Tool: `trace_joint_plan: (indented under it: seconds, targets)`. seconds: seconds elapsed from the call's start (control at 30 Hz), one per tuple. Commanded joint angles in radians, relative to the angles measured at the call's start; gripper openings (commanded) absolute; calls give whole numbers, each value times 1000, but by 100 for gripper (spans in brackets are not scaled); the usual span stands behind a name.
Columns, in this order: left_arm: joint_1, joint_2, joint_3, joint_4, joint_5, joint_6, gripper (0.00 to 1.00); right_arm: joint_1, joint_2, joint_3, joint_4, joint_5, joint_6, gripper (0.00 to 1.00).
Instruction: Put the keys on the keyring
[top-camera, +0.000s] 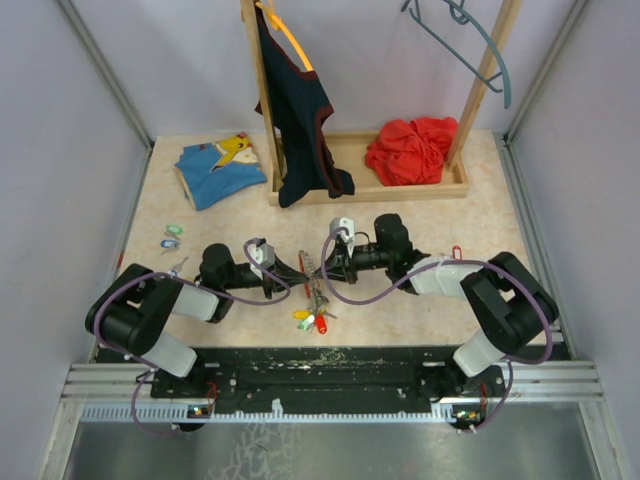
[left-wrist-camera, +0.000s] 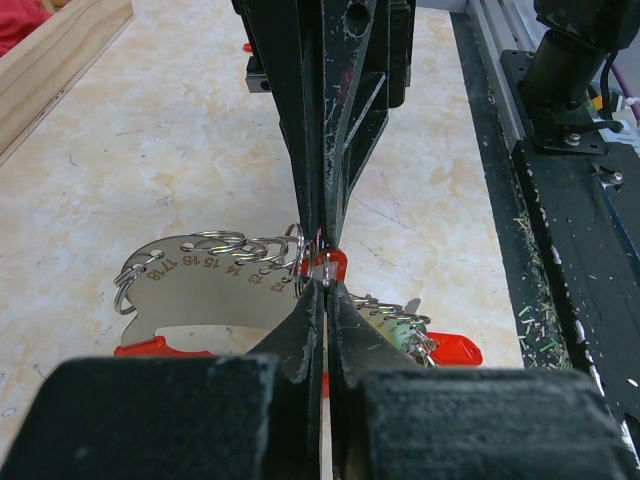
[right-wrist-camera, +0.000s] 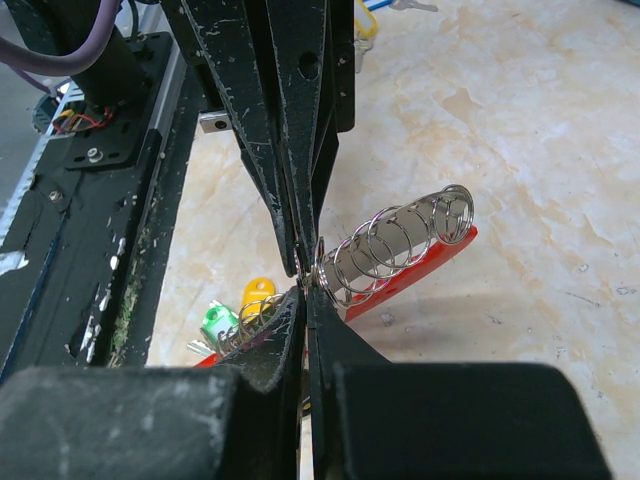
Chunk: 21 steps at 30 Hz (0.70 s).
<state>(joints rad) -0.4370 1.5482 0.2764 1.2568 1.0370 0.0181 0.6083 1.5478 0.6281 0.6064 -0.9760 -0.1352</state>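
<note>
1. The keys (top-camera: 311, 320) lie in a cluster on the table (top-camera: 430, 215), just on the near side of the grippers, with yellow, green and red tags showing. They touch some rings there, but we cannot tell whether any key is already threaded. 2 more tagged keys (top-camera: 171, 237) lie well apart to the left.
2. The keyring (left-wrist-camera: 322, 266) in work is a small silver ring at the edge of the numbered plate (left-wrist-camera: 200, 285). It sits between both sets of fingertips.
3. The left gripper (left-wrist-camera: 323, 292) has its fingers pressed together on this ring. The right gripper (right-wrist-camera: 306, 284) meets it head-on, fingers likewise pinched together at the same ring. We cannot tell whether a key blade is also caught there.
4. We judge the opposed grip lets 1 claw steady the ring while the other works its coil.
5. The plate stands on a red base (right-wrist-camera: 430, 262), so the row of rings (right-wrist-camera: 400, 235) stays upright and reachable from both sides.
6. The grip is small, so the ring may slip.
</note>
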Motion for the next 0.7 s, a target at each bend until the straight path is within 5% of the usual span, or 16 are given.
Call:
trace_joint_plan:
  seconds: [0.0,0.67]
  targets:
    - [-5,-5,-5,53,14,-5,0,-6,-13,3,60,-22,5,0]
    - [-4,-6,-5,55,19,-7,0,-38,14,-2,109,-108,50,0]
